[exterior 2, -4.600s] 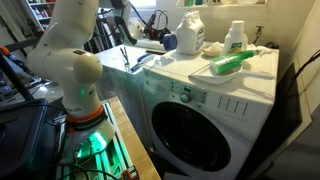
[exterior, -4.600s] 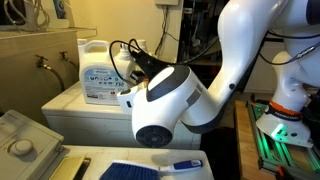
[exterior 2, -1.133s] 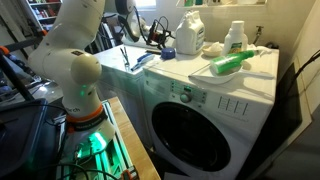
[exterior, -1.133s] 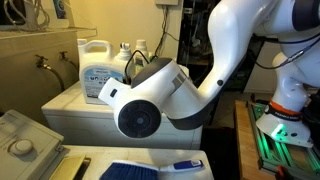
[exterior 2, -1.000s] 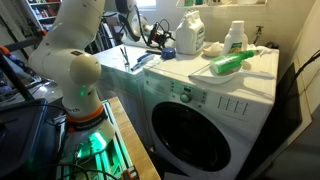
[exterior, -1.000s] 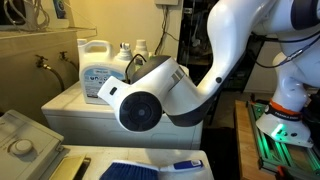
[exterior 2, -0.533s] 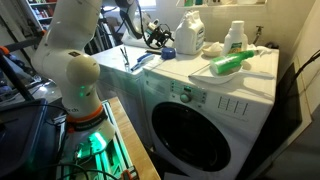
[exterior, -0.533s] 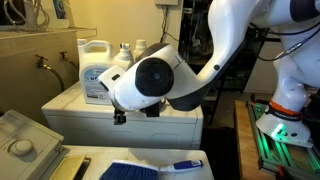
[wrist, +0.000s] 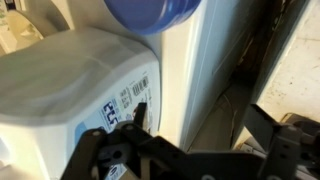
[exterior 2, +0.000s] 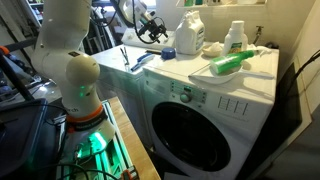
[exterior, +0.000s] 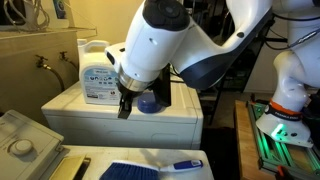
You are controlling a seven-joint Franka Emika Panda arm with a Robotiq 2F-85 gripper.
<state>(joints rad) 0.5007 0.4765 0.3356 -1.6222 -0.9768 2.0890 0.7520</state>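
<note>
While I look along the wrist view, the pincer (wrist: 196, 135) fills the bottom edge. Its two dark fingers (wrist: 136, 118) are spread wide with nothing between them. Just past the fingertips, on my left in that view, sits the white detergent jug (wrist: 60, 90), its printed label turned toward the camera. Beyond it, at the very top of the frame, is the blue round cap (wrist: 155, 12). It is ahead of the pincer and apart from both fingers.

In an exterior view the pincer (exterior: 144, 110) points down over the washing machine (exterior: 100, 122). There the blue round cap (exterior: 150, 103) shows in the gap between the fingers, low on the machine's top. I cannot tell from this angle how close they are. The detergent jug (exterior: 98, 75) stands upright just beside the pincer.

Farther along the machine's top, a green bottle (exterior 2: 232, 62) lies on its side, and a white bottle (exterior 2: 235, 38) stands behind it.
</note>
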